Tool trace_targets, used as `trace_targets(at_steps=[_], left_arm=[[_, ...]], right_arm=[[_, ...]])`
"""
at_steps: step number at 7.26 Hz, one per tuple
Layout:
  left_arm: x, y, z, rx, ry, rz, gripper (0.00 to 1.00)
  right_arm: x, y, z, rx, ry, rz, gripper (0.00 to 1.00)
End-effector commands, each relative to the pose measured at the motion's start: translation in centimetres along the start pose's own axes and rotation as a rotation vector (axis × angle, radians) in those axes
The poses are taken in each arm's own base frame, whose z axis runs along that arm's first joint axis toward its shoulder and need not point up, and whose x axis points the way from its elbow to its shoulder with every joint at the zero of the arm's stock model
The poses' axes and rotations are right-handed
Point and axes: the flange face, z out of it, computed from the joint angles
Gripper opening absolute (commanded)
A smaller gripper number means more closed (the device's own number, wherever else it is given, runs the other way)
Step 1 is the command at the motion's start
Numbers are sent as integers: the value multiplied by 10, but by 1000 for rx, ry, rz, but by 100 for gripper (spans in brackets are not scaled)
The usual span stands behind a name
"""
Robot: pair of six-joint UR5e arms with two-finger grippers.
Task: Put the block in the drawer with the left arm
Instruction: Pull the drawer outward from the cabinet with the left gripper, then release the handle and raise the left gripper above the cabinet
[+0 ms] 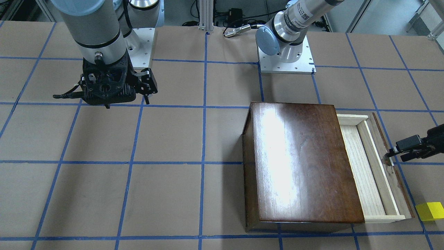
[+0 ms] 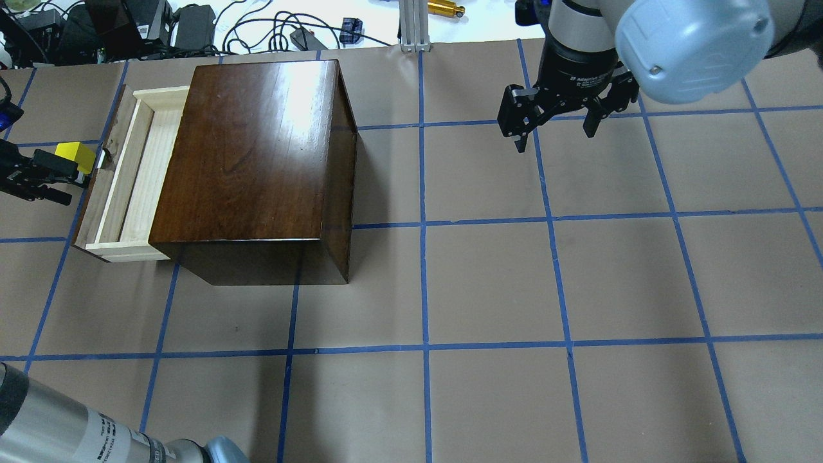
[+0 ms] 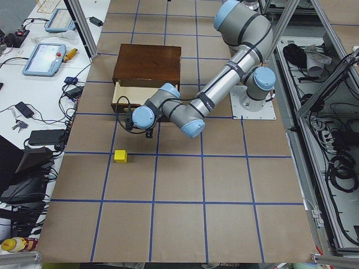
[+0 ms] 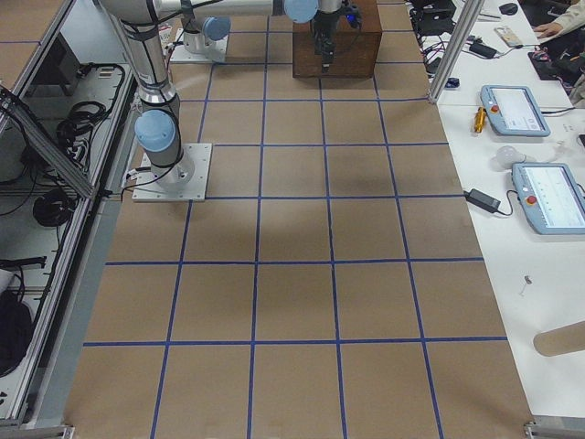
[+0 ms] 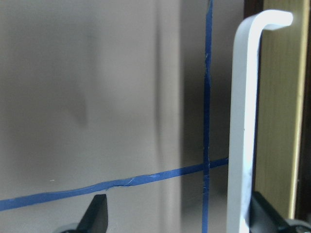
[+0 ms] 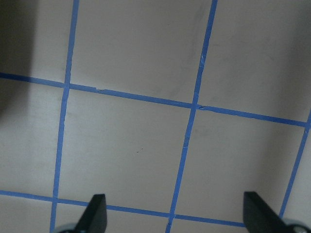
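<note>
The drawer (image 1: 360, 166) of the dark-brown box (image 1: 301, 163) stands pulled out, and its pale tray (image 2: 138, 173) holds nothing. My left gripper (image 1: 391, 155) is open at the drawer's front panel. In the left wrist view (image 5: 180, 218) the silver handle (image 5: 241, 121) stands just inside one finger, with no grip on it. The yellow block (image 1: 430, 211) lies on the table beyond the drawer front, next to the left gripper (image 2: 71, 180); it also shows in the overhead view (image 2: 76, 156). My right gripper (image 2: 556, 128) is open and empty, hovering far from the box.
The box (image 2: 257, 161) takes up the table's far-left part in the overhead view. The arms' base plates (image 1: 286, 64) sit at the robot's side. Cables and devices (image 2: 193, 26) lie along the far edge. Blue tape lines grid the brown table top.
</note>
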Motion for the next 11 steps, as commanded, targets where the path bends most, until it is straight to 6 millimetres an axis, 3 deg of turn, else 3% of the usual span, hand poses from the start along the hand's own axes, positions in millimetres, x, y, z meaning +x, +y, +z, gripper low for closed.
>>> trace_targets(at_steps=[1, 3, 5, 7, 8, 9, 10, 11], left_arm=[[20, 5, -37, 7, -77, 20, 100], [66, 31, -81, -19, -95, 17, 100], [123, 72, -134, -65, -153, 14, 100], [174, 114, -169, -93, -224, 19, 100], [193, 125, -178, -76, -255, 11, 100], [209, 126, -174, -56, -256, -35, 100], [246, 115, -164, -59, -279, -38, 100], [296, 104, -149, -59, -300, -73, 100]], right_arm=[[0, 0, 0, 0, 0, -1, 100], [0, 0, 0, 0, 0, -1, 100], [0, 0, 0, 0, -2, 0, 100], [0, 0, 0, 0, 0, 0, 100], [0, 0, 0, 0, 0, -1, 100], [0, 0, 0, 0, -2, 0, 100], [0, 0, 0, 0, 0, -1, 100], [0, 0, 0, 0, 0, 0, 100]])
